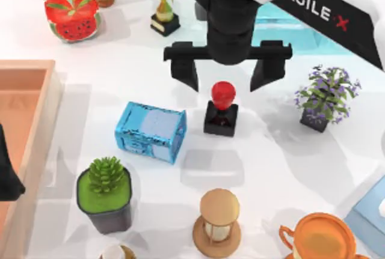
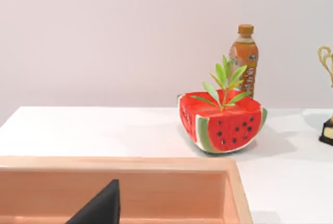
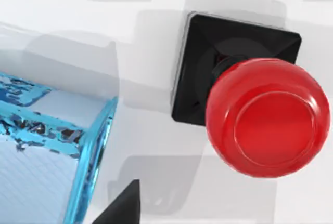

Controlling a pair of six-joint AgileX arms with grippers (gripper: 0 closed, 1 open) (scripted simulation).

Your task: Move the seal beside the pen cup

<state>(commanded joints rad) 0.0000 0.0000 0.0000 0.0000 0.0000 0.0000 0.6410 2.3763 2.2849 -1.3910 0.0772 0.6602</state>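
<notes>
White bench, pretty cluttered, and the seal is sitting upright roughly in the middle of it, with the pen cup just beside it at about its 9 o'clock, a thin strip of bench showing between them. So it's looking like the seal is already close to where it belongs.

Right claw is hanging over the seal's 12 o'clock side with its fingers spread wide, gripping nothing. From the right wrist view the red knob is standing free on its black block, nothing touching it, and the blue edge of the cup is running right alongside. I can't really tell how high the claw is sitting above the knob from the top view, so take that part loosely.

What's worrying me:
- That knob is glossy and round. If the claw is dropping or swinging low over it, a finger clipping the knob is tipping the whole stamp, since the base is small.
- If it topples toward 9 o'clock it's hitting the cup and maybe shoving it.
- The purple flower pot is sitting at the seal's 3 o'clock, so a wide sweep that way is risky too.

Left claw is parked at the far 9 o'clock edge over the wooden tray; can't tell what its fingers are doing.
</notes>
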